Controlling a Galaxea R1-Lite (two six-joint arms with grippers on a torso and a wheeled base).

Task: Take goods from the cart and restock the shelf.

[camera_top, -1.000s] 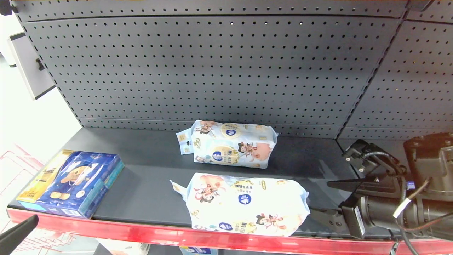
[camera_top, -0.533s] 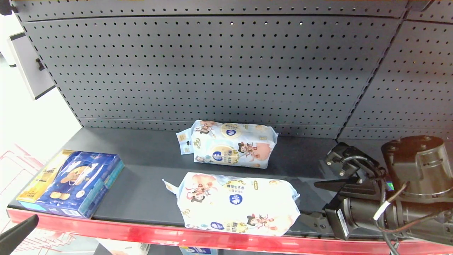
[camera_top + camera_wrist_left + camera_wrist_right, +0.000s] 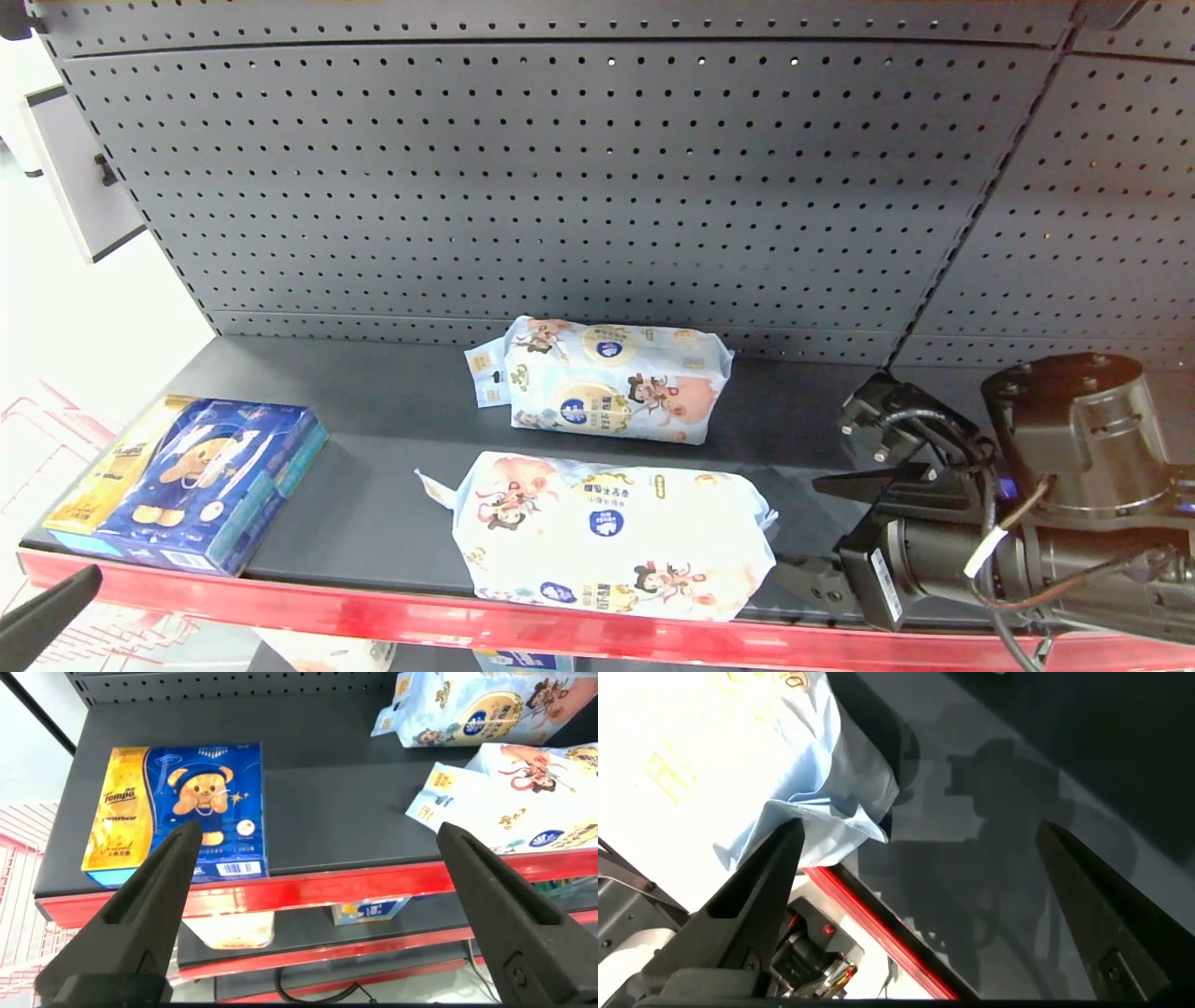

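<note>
Both jaws released, the soft pale-blue plastic pack [image 3: 607, 537] lies at 6 o'clock on the dark metal shelf [image 3: 373, 448] — next, we think, back to the cart.

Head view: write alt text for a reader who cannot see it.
A dark shelf with a red front edge holds two soft printed packs, the front pack near the edge and the rear pack by the pegboard, plus a blue box at its left end. The right gripper, fingers open, sits at the front pack's right end.
</note>
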